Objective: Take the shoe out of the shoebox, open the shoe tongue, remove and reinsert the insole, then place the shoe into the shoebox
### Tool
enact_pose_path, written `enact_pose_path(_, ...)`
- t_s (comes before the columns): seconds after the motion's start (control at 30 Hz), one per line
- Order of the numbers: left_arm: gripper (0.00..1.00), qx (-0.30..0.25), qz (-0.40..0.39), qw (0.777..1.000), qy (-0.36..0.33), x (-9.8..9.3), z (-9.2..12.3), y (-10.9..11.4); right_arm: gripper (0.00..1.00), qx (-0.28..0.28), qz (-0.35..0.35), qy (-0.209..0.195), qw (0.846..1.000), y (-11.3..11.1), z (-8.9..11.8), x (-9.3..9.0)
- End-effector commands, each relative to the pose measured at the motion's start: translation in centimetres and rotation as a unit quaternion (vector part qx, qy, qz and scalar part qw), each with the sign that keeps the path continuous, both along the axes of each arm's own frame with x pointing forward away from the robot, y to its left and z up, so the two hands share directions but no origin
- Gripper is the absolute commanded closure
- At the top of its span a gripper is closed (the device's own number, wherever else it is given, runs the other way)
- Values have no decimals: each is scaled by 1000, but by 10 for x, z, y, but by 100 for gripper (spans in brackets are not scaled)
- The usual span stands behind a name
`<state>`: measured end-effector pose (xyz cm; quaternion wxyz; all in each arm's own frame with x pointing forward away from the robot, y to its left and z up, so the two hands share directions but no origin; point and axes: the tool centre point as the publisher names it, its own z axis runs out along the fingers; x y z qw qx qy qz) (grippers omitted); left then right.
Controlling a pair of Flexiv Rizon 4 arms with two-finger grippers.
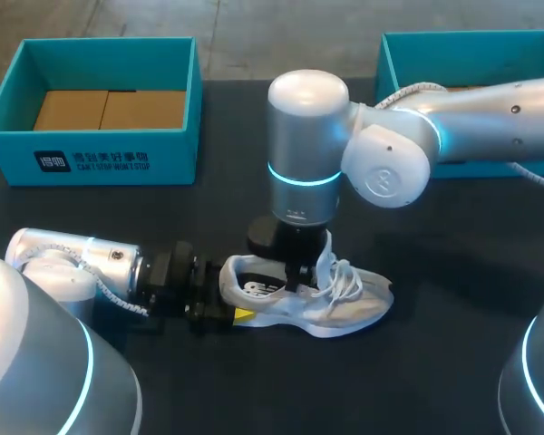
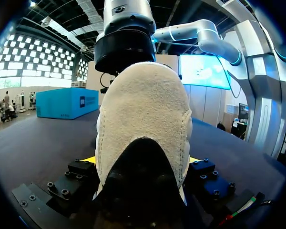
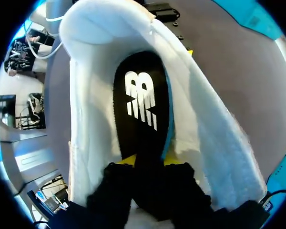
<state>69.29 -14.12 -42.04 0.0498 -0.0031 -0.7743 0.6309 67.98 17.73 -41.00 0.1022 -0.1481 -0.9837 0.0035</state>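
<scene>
Dark bench (image 1: 453, 263), two teal boxes at its far side: left box (image 1: 91, 163) beyond the left gripper (image 1: 232, 306), brown cardboard (image 1: 109, 109) inside; right box (image 1: 394, 56) behind the right arm. One shoe (image 1: 349, 308), out of the box, sitting on its sole on the bench between the two grippers. Left gripper is clamped on the heel, a yellow tip on each side of it. Right gripper (image 3: 150, 162) comes down from above into the shoe's opening and looks pinched on the black insole (image 3: 140, 105), which runs from between its fingers toward the heel. One insole, and one set of white laces (image 1: 340, 272) flopped loose just ahead of the right gripper. Handling guess: the shoe is light and its upper is soft, so it will collapse if squeezed. The heel is probably the stiffest part, so the left hold is the right one. Insole looks thin and floppy and likely drags on the lining. Grip its edge, pull slowly, keep the heel pinned. Laces could snag.
</scene>
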Motion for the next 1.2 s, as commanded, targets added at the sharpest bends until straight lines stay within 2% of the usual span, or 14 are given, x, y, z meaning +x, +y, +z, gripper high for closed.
enact_pose_path(0.03, 100, 0, 1, 1000, 0, 2, -3, 0, 100, 1, 3, 7, 1000, 8, -52, -15)
enact_pose_path(0.33, 100, 0, 1, 1000, 0, 2, -3, 0, 100, 18, 9, -1, 1000, 7, -42, -17)
enact_pose_path(0.77, 100, 0, 1, 1000, 0, 2, -3, 0, 100, 43, -1, -37, 998, 5, 4, -22)
enact_pose_path(1.2, 100, 0, 1, 1000, 0, 2, -3, 0, 100, 86, -18, -65, 994, -1, 31, -18)
